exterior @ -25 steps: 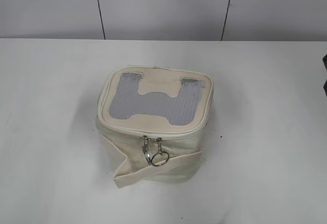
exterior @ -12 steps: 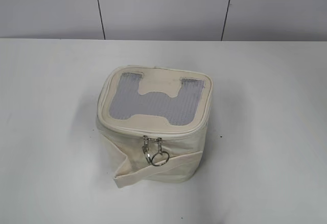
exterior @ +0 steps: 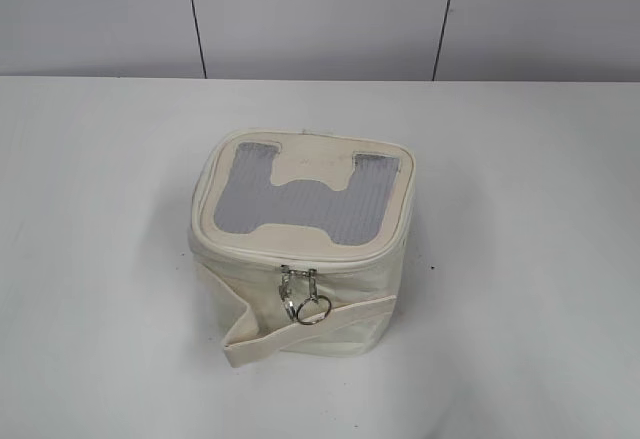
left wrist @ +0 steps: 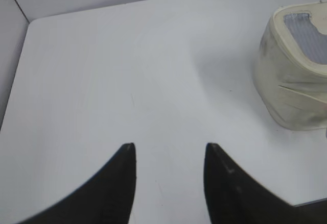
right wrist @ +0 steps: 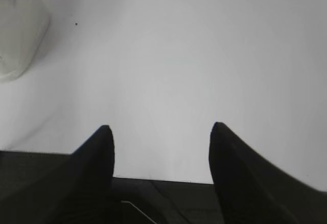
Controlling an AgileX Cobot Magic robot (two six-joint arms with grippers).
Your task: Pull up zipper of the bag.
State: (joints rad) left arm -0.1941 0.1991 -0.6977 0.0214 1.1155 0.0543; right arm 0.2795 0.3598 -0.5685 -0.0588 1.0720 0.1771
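The cream-white bag [exterior: 300,289] stands in the middle of the white table, with a cream top and an H-shaped grey mesh patch. Its zipper [exterior: 300,255] runs round the top rim; the silver pull tabs and ring [exterior: 303,296] hang at the front. A flat cream strap [exterior: 250,334] crosses the front. The bag also shows at the right edge of the left wrist view [left wrist: 294,66] and blurred at the top left of the right wrist view [right wrist: 18,30]. My left gripper [left wrist: 168,147] is open and empty, left of the bag. My right gripper [right wrist: 161,129] is open and empty over the table's front edge.
The white table [exterior: 520,209] surrounds the bag. A grey panelled wall [exterior: 320,19] stands behind it. The table's left edge and wall show in the left wrist view [left wrist: 15,55]. Neither arm shows in the exterior view.
A dark arm part at the right edge one second ago is gone. The bag and zipper pulls have not moved.
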